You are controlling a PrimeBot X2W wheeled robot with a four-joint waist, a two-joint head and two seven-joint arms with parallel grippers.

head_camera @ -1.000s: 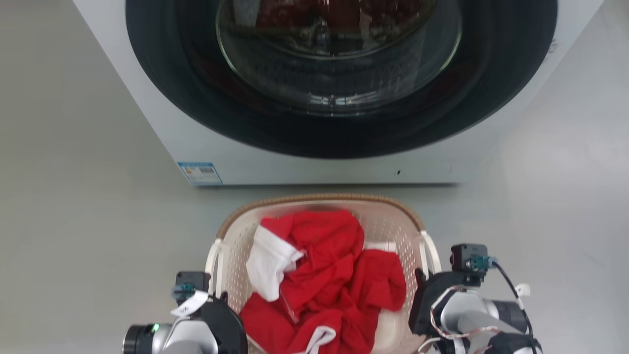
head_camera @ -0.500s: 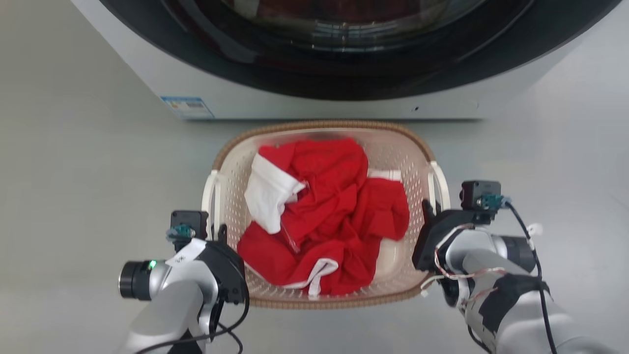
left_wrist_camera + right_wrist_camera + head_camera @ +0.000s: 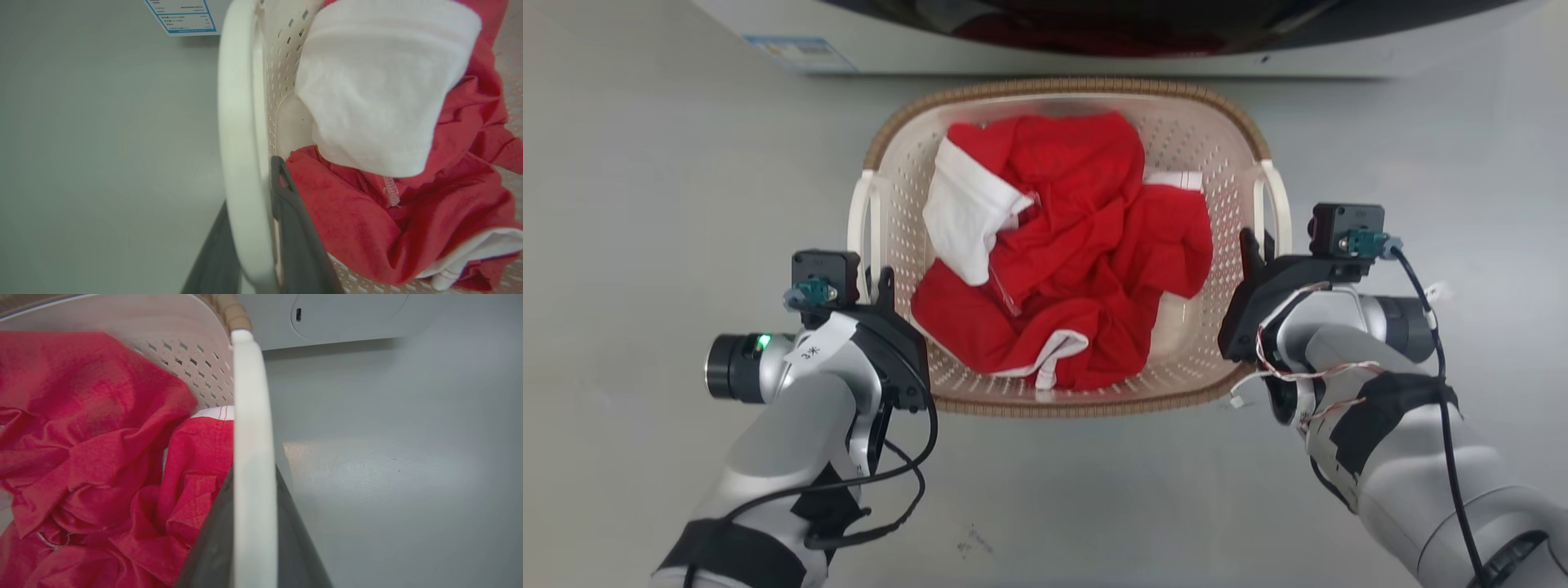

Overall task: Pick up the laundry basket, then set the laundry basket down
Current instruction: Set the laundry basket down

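- Step in hand: the set-down. The small cream perforated plastic laundry basket (image 3: 1058, 84) with a brown woven-look rim lies at upper centre of the head view. It is just below the white front-loading washer (image 3: 890, 53) and over grey floor (image 3: 645, 204).
- Left gripper (image 3: 250, 192): dark fingers drawn narrow, one on each side of the white left handle (image 3: 237, 102).
- Right gripper (image 3: 253, 475): clamped likewise on the white right handle (image 3: 249, 396).
- Base off the floor or not: cannot tell.
- Contents: crumpled red garments with white trim (image 3: 1086, 245), heaped below the rim.
- Next move, as judged: lower both arms evenly to keep the basket level, then release the handles.
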